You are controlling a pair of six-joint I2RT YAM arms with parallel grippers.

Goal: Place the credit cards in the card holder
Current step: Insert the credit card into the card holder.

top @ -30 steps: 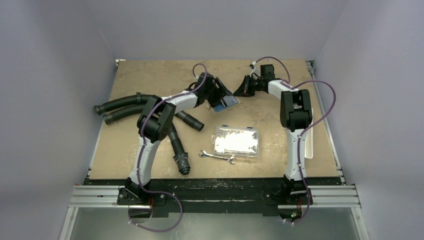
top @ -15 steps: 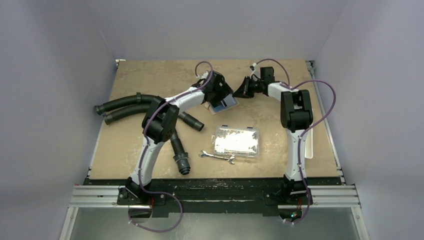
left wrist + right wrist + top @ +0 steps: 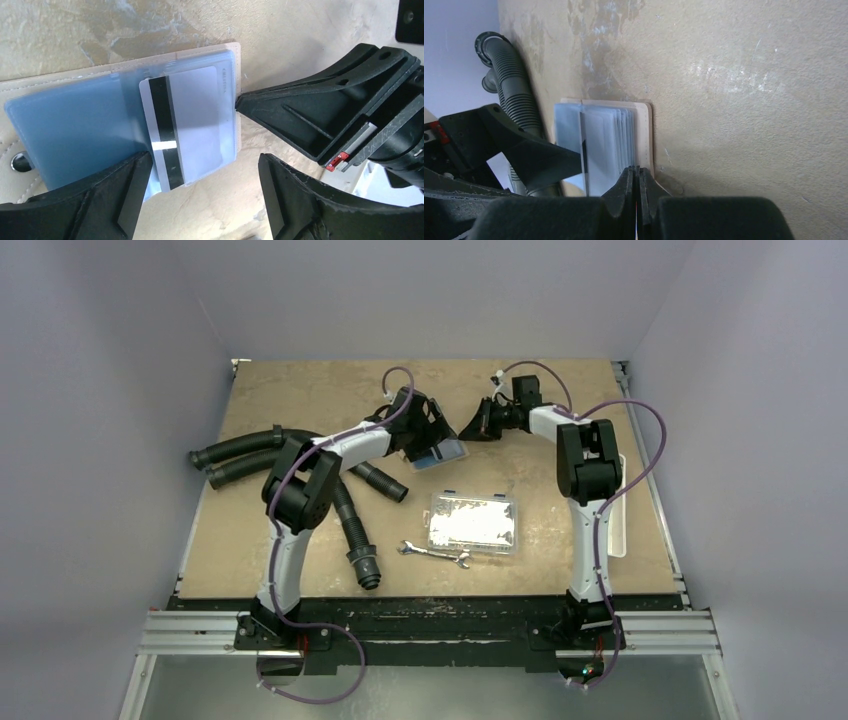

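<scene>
From the top, the card holder (image 3: 441, 452) lies open on the tabletop (image 3: 300, 390) at the far middle, between the left gripper (image 3: 427, 436) and the right gripper (image 3: 470, 428). Nearer are a clear plastic box (image 3: 472, 523), whose content I cannot tell, and a wrench (image 3: 435, 554). The left wrist view shows a credit card (image 3: 197, 125) with a black stripe, partly inside a blue sleeve. Its small print is not readable. The left gripper is released, its fingers wide apart. In the right wrist view the right gripper is clenched, its tips together and touching the tan edge of the card holder.
</scene>
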